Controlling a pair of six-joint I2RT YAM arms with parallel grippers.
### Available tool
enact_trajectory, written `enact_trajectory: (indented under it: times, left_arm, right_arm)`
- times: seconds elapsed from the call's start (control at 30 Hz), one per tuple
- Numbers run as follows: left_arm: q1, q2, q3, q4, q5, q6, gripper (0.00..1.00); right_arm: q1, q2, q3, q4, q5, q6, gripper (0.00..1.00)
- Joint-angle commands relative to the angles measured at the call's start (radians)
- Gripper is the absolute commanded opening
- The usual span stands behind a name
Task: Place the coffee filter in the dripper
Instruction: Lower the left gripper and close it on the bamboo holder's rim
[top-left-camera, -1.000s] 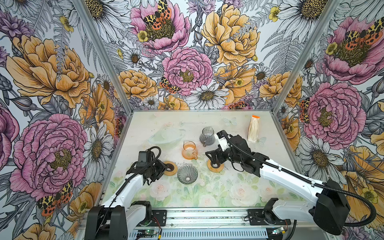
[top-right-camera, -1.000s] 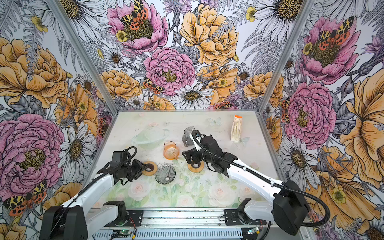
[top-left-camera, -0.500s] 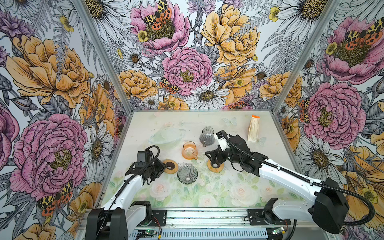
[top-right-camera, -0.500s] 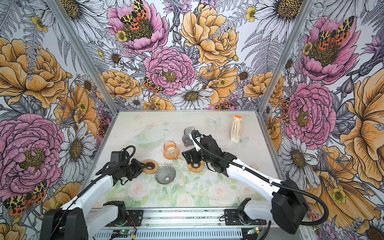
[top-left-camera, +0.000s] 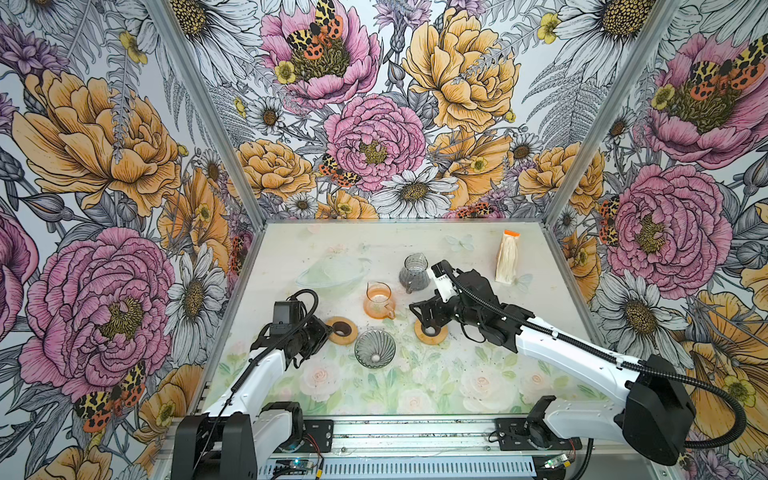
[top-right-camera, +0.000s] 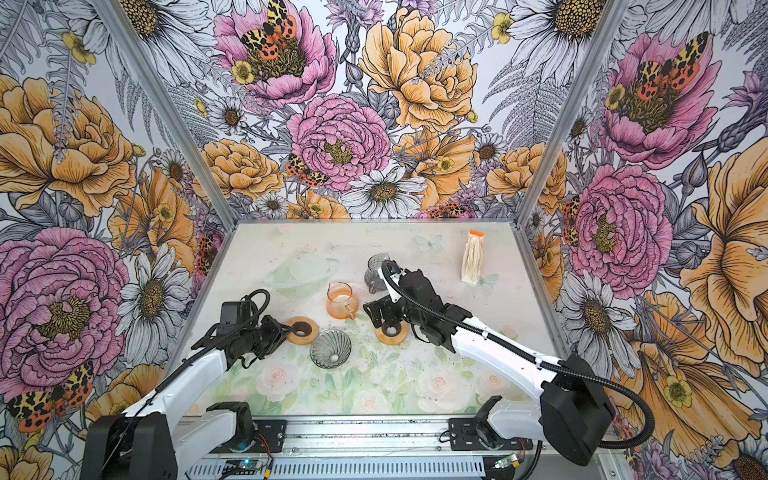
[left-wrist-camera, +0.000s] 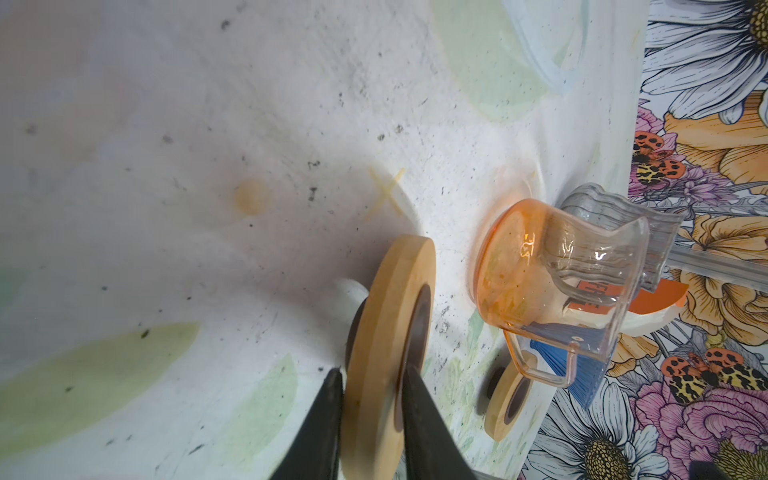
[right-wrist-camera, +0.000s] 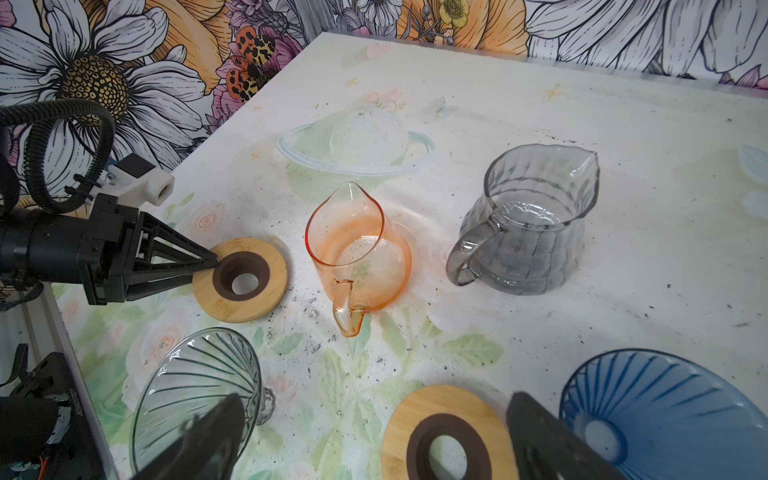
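The table (top-left-camera: 457, 249) is scuffed and floral. Above it the right gripper (top-left-camera: 428, 320) hangs with jaws spread wide, grasping nothing, over the right wooden ring (top-left-camera: 437, 338). The left gripper (top-left-camera: 329, 330) pinches the rim of the left wooden ring (top-left-camera: 347, 337) (a finger on each face). The coffee filter pack (top-left-camera: 508, 259) lies toward the back right corner, well apart from the grey glass dripper (top-left-camera: 375, 348), which sits between the rings.

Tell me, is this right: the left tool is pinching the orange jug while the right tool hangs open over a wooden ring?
Not quite. The left wrist view shows the left tool pinching the edge of a wooden ring, not the orange jug. The right tool does hang open over the other wooden ring.
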Motion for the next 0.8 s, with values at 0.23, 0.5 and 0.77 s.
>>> enact_trajectory:
  times: [0.23,0.5,0.77]
  left_arm:
    - [0.010,0.011,0.023,0.083,-0.008,-0.038,0.24]
    - [0.005,0.037,0.041,0.118,-0.005,-0.050,0.24]
    - [0.001,0.051,0.021,0.120,0.003,-0.042,0.32]
  right_arm:
    - [0.008,0.006,0.002,0.037,0.029,0.002,1.00]
    - [0.008,0.006,-0.001,0.047,0.034,0.003,0.99]
    - [0.008,0.014,-0.003,0.049,0.022,0.003,1.00]
